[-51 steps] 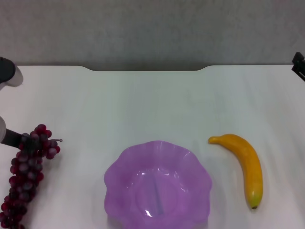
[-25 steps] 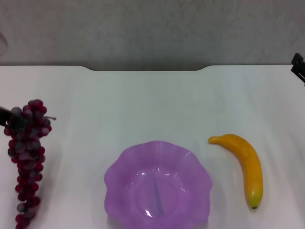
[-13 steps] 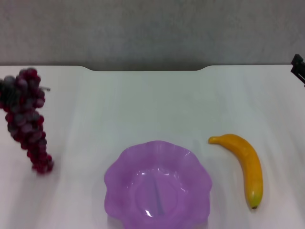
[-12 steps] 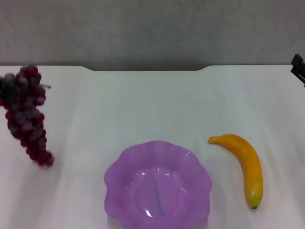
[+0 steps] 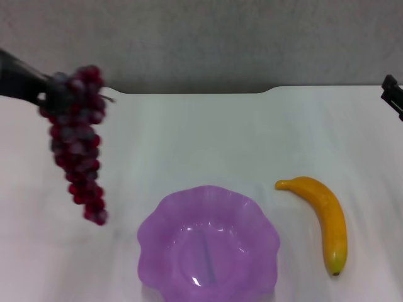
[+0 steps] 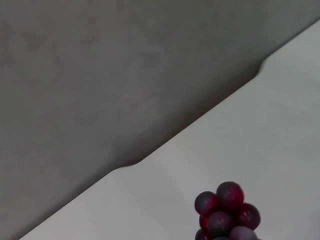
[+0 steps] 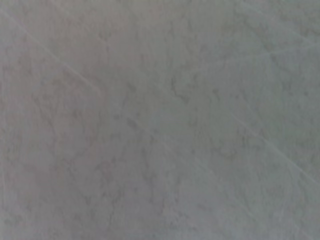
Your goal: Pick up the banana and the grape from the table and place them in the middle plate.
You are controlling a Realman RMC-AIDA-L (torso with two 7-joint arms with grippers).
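Holding the grape (image 5: 77,139) by its top, our left gripper (image 5: 43,88) has the bunch hanging clear above the table (image 5: 208,138), left of and beyond the middle plate (image 5: 209,243); its fingers seem clamped on the stem end, though blur hides the contact. Item: the banana (image 5: 322,219), lying on the table just right of the plate, untouched. Item: our right gripper (image 5: 391,94), parked at the far right edge, fingers not readable. Handling note: we judge the carry best finished by centring the dangling tail over the plate's bowl before lowering, letting any swing settle so no grapes drape over the scalloped rim.
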